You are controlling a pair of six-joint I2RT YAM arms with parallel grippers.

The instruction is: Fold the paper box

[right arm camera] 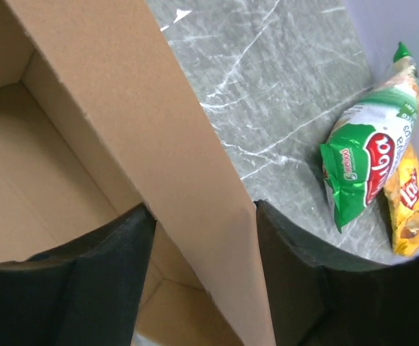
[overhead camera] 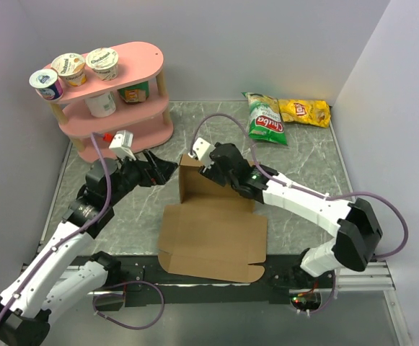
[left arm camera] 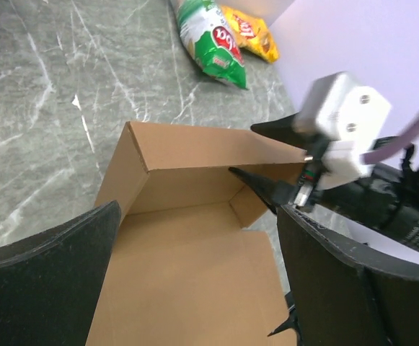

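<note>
The paper box (overhead camera: 213, 234) is a brown cardboard sheet lying flat near the table's front, with its far wall and left side flap standing up. My right gripper (overhead camera: 198, 164) is at the top edge of the far wall. In the right wrist view its two black fingers (right arm camera: 108, 267) sit on either side of the tilted wall (right arm camera: 159, 130) and close on it. My left gripper (overhead camera: 169, 169) hovers just left of the raised corner. In the left wrist view it (left arm camera: 198, 209) is wide open and empty over the box floor (left arm camera: 187, 288).
A pink three-tier shelf (overhead camera: 115, 94) with yogurt cups stands at the back left, close behind my left arm. A green chip bag (overhead camera: 267, 119) and a yellow one (overhead camera: 304, 112) lie at the back right. Purple walls enclose the grey marble table (overhead camera: 303, 166).
</note>
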